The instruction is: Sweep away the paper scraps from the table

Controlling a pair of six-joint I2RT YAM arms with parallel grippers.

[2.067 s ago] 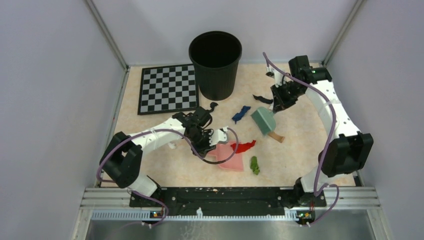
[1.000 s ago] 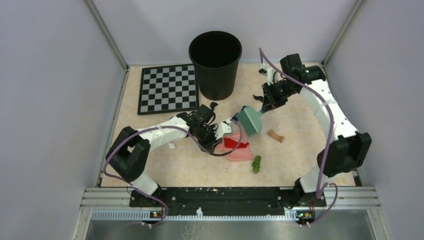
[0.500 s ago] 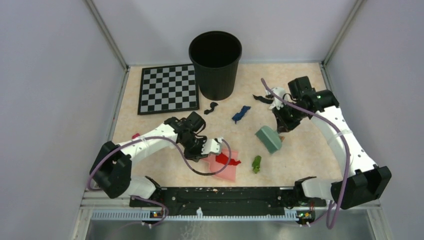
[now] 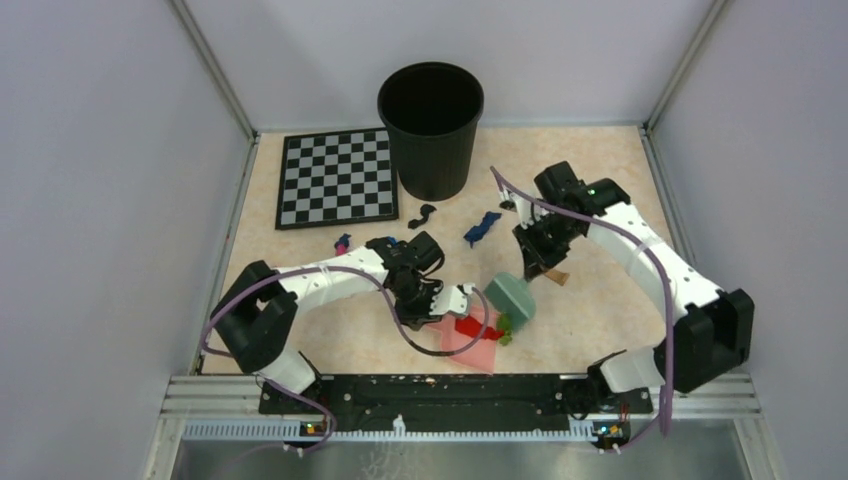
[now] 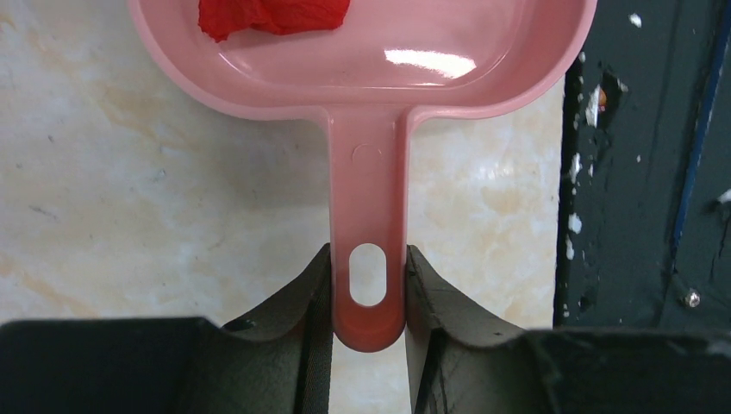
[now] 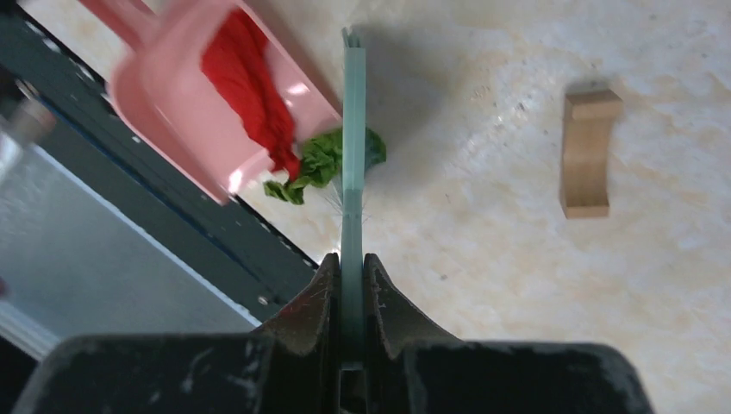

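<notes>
My left gripper (image 4: 447, 305) is shut on the handle (image 5: 368, 259) of the pink dustpan (image 4: 470, 345), which lies on the table (image 4: 590, 200) near the front edge. A red scrap (image 4: 471, 327) lies in the pan, also in the left wrist view (image 5: 271, 13). My right gripper (image 4: 533, 265) is shut on the grey-green brush (image 4: 510, 296). The brush (image 6: 352, 172) presses a green scrap (image 6: 319, 159) against the pan's lip (image 6: 259, 172). A tan scrap (image 4: 555, 277) lies to the right of the brush. Blue (image 4: 482, 227) and black (image 4: 427, 213) scraps lie near the bin.
A black bin (image 4: 430, 125) stands at the back centre, with a checkerboard mat (image 4: 335, 178) to its left. Small pink and blue scraps (image 4: 343, 241) lie by my left arm. Another black scrap (image 4: 508, 204) lies by my right arm. The black front rail (image 5: 646, 172) runs right beside the pan.
My right gripper has swept the brush left and nearer, bringing it to the green scrap at the pan's lip. My left gripper has shifted the dustpan slightly right to meet it.
</notes>
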